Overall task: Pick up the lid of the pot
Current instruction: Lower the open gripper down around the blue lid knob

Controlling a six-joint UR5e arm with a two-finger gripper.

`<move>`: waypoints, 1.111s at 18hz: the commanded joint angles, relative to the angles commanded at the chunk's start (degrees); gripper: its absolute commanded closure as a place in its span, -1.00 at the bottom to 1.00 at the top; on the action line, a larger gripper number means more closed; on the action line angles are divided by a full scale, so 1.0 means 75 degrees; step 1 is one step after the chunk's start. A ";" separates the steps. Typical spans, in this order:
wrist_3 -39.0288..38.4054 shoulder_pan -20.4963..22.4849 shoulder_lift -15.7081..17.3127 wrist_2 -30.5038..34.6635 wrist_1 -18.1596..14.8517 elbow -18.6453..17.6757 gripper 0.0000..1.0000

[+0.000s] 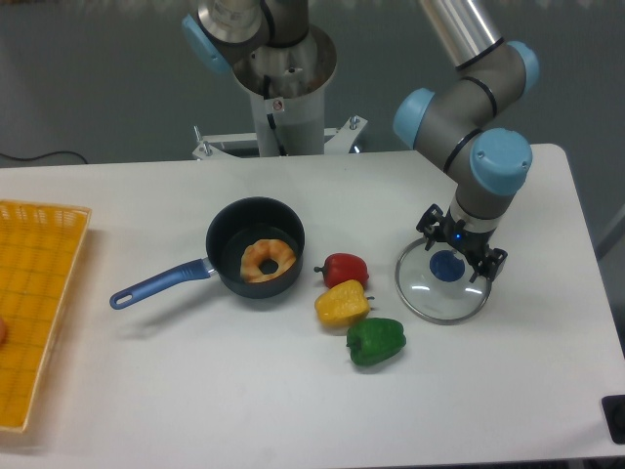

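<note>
One relation decides my next command: the gripper [457, 246] hangs almost straight above the pot lid [433, 299], wrist pointing down, so the lid's blue knob [446, 266] lies just below the tool and a touch toward the camera side. Its fingers [430, 225] are spread, one on the far-left side of the knob and the other on the near-right, with nothing held between them. I cannot tell from this single view whether the tips already reach knob height or whether they touch the glass.

The lid lies flat on the table [527, 381], right of centre, knob up. It is round, so it has no long axis to line up with. Only the knob matters, and I judge the line between the fingers already crosses it. What is left looks like a short drop, then a squeeze and a lift.

Left of the lid and apart from it are three peppers: the red pepper [344, 268], the yellow pepper [342, 303] and the green pepper [375, 341]. The green one sits nearest the lid's rim. Further left is a dark pot [244, 290] with a blue handle and a pastry ring [268, 261] inside. A yellow basket [44, 293] sits at the far left edge.
</note>
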 joint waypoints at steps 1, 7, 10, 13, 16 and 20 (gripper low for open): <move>0.0000 0.0000 0.0000 0.0000 0.0000 0.0000 -1.00; 0.0000 -0.0012 -0.0094 0.0000 0.0128 -0.0012 -1.00; -0.0024 -0.0023 -0.0141 0.0000 0.0176 -0.0012 -1.00; -0.0012 -0.0023 -0.0152 0.0000 0.0187 0.0000 -1.00; 0.0023 -0.0023 -0.0211 0.0000 0.0199 0.0000 -1.00; 0.0082 -0.0035 -0.0246 0.0000 0.0199 0.0000 -1.00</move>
